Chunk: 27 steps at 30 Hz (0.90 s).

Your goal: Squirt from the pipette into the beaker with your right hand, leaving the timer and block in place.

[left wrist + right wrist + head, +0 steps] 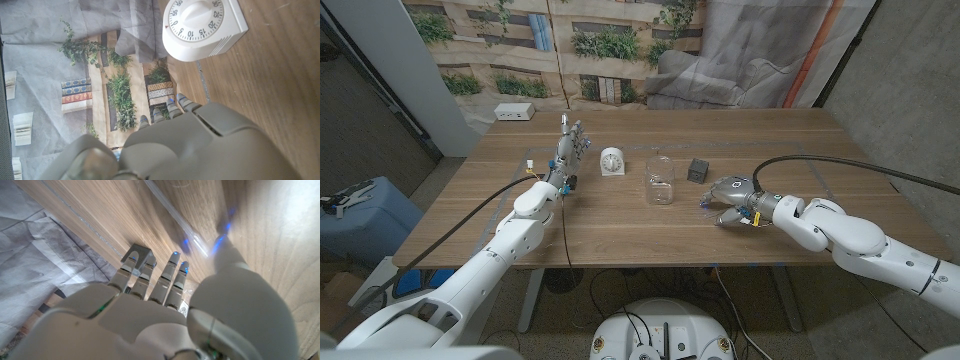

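Observation:
A clear pipette point(172, 212) lies on the wooden table point(620, 225). My right hand point(730, 192) is lowered over it at the right of the middle, with the thumb on one side of the tube and the fingers point(175, 267) on the other, a gap still between them. In the head view the hand hides the pipette. The clear beaker point(660, 178) stands upright just left of this hand. A black block point(698, 168) sits behind, between beaker and hand. The white dial timer point(611, 160) point(200, 27) stands left of the beaker. My left hand point(570, 148) is beside the timer, fingers stretched out, holding nothing.
A white box point(514, 111) lies at the table's far left corner. A black cable point(840, 170) arcs above the table by my right arm. A printed backdrop and grey cloth hang behind the far edge.

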Each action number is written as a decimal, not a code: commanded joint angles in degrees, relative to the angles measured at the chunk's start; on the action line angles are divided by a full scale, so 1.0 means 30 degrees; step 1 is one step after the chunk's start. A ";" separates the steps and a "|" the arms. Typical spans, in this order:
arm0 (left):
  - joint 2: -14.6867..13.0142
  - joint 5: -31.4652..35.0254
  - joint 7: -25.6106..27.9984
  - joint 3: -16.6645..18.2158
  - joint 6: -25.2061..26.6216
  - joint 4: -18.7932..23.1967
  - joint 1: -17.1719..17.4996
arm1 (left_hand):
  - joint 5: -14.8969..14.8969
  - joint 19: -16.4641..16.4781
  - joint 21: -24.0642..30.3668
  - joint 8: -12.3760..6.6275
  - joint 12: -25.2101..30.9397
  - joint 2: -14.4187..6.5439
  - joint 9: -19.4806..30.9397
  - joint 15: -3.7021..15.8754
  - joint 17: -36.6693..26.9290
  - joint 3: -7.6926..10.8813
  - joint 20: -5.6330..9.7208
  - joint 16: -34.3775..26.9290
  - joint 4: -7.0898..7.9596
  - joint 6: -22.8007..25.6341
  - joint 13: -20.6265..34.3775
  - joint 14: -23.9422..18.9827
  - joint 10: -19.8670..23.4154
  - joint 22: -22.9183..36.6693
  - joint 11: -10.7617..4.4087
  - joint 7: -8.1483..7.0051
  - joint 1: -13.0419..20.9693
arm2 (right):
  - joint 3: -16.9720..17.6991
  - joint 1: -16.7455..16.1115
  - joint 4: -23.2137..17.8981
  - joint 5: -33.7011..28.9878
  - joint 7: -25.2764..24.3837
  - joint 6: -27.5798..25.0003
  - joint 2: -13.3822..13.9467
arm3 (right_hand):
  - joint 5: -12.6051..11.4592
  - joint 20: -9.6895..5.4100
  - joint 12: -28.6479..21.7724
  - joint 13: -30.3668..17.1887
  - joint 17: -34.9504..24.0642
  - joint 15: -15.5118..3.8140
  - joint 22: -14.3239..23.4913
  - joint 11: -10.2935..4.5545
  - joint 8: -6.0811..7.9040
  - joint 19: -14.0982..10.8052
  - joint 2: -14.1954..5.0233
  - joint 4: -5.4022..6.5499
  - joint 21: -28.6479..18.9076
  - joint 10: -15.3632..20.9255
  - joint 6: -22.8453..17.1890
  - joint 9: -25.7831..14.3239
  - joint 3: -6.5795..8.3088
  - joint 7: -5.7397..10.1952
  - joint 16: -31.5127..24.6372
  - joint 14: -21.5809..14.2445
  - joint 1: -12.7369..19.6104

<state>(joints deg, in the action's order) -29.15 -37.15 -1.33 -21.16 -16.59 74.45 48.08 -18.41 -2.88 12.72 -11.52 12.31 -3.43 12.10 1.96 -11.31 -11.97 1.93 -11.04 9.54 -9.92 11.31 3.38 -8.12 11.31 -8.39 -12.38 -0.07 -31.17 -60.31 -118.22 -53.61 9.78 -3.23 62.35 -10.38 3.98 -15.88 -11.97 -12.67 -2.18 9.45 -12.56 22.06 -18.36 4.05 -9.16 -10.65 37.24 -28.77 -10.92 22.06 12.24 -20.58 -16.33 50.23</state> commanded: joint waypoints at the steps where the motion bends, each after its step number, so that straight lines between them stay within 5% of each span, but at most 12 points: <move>1: 0.0005 0.0002 0.0008 0.0006 -0.0004 0.0011 0.0010 | -0.0106 -0.0086 0.0108 -0.0113 0.0083 -0.0856 0.0044 0.2232 -0.0031 -0.0119 0.1751 -0.0113 -0.0042 -0.0085 0.0105 0.0178 -0.0077 0.0047 -0.0052 -0.0109 -0.0026 | -0.0080 -0.0209 0.0126 0.0125 -0.0564 -0.0164 -0.0104 | 0.0012 -0.0248 0.0030 -0.0020 -0.0046 -0.1900 0.0050 0.0013 0.0132 -0.0225 -0.0178 -0.0010 -0.0117 0.0625 -0.0456 -0.0054 0.0015 0.0030 -0.0196 -0.0388 0.0074; 27: -0.0001 0.0002 0.0011 0.0009 -0.0003 0.0021 0.0016 | -0.0108 -0.0090 0.0106 -0.0112 0.0091 -0.0850 0.0044 0.2223 -0.0030 -0.0119 0.1764 -0.0108 -0.0046 -0.0089 0.0105 0.0187 -0.0056 0.0047 -0.0056 -0.0108 -0.0024 | -0.0334 -0.0404 0.0407 0.0282 -0.1408 -0.0794 -0.0497 | -0.0027 -0.0878 0.0323 0.0113 -0.0356 -0.2791 0.0049 -0.0058 0.0942 -0.0652 -0.0638 -0.0026 -0.0088 0.3764 -0.2834 -0.0352 -0.0099 0.0102 -0.1113 -0.1923 0.0726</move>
<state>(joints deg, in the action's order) -29.14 -37.13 -1.30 -21.14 -16.62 74.50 48.12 -18.41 -2.88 12.72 -11.52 12.31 -3.43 12.10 1.96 -11.31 -11.97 1.93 -11.04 9.54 -9.92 11.31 3.38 -8.12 11.31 -8.39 -12.38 -0.07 -31.68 -61.86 -117.58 -53.24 6.08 -5.44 61.42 -10.39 1.82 -15.02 -11.44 -13.47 -2.36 9.45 -12.82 24.41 -20.10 2.61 -9.16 -10.65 47.74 -36.48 -11.88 22.06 12.71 -23.44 -21.44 51.67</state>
